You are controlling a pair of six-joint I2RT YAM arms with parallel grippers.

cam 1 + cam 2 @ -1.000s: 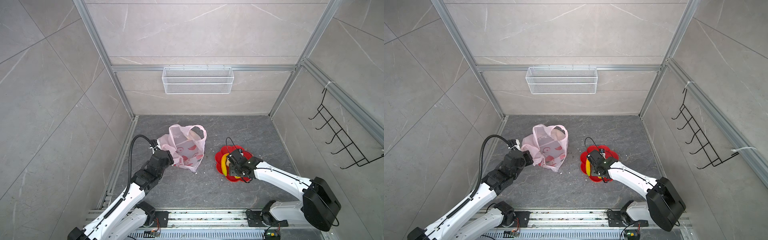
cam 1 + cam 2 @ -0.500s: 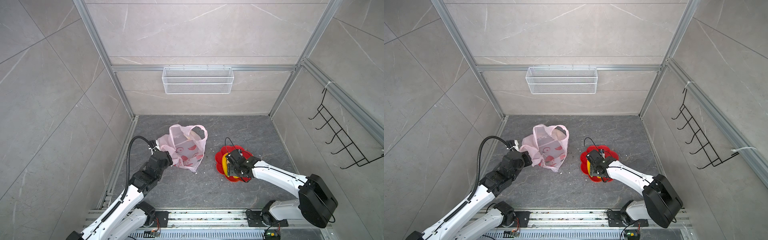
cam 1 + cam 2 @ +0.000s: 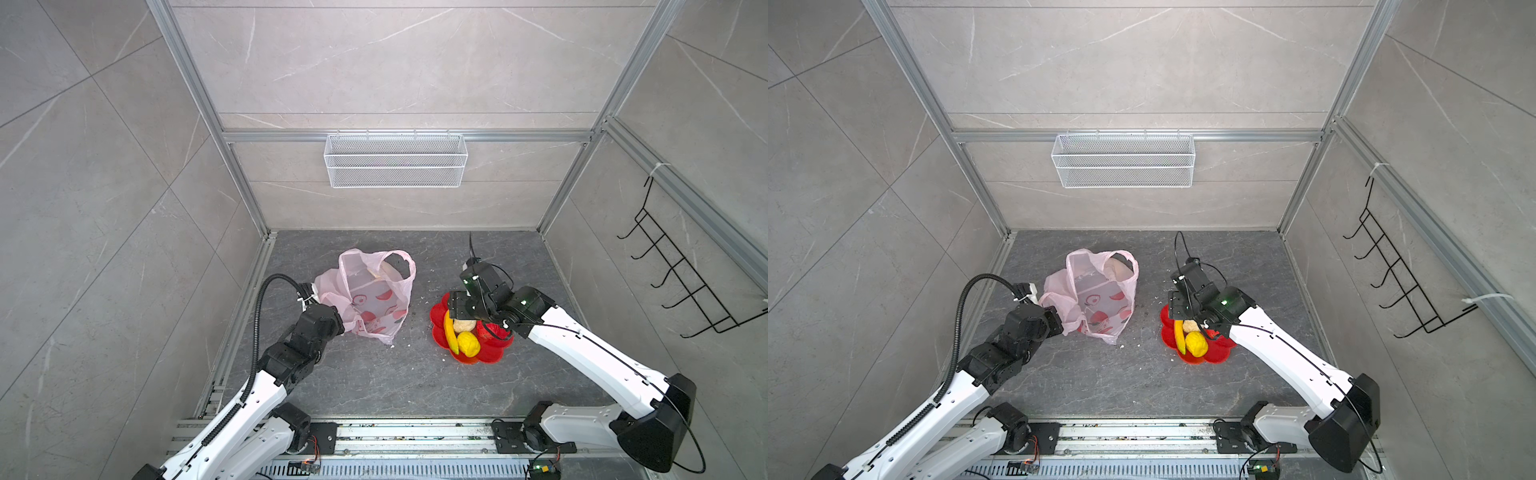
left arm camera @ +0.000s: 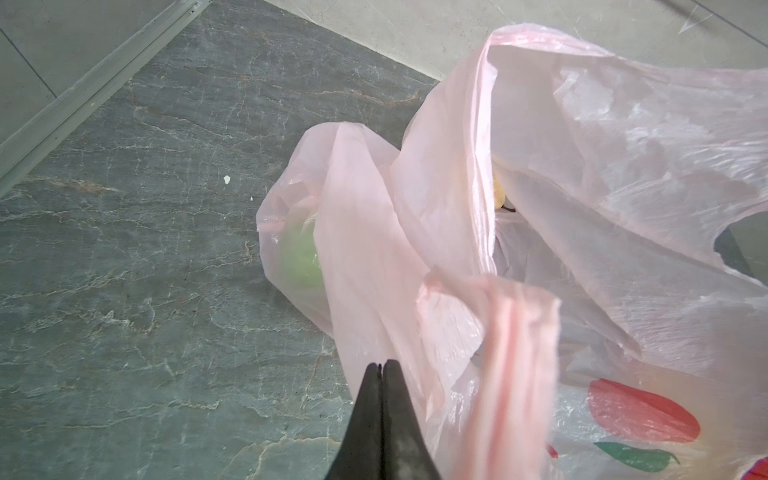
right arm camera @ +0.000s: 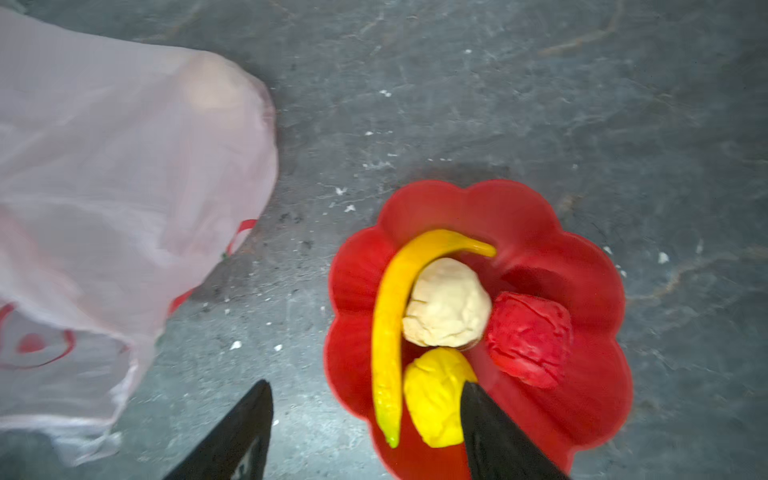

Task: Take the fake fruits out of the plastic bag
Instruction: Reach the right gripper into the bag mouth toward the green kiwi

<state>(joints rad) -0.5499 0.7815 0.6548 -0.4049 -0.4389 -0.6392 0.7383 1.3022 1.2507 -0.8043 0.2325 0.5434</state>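
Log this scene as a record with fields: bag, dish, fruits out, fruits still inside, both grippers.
bag: plastic bag, mouth open
dish: red dish, right of the bag in both top views
out, on dish: banana, beige piece, red fruit, yellow lumpy fruit
still in bag: green ball, second beige piece near the mouth
left gripper: jaws shut on the bag's film
right gripper: jaws open, empty, above the dish
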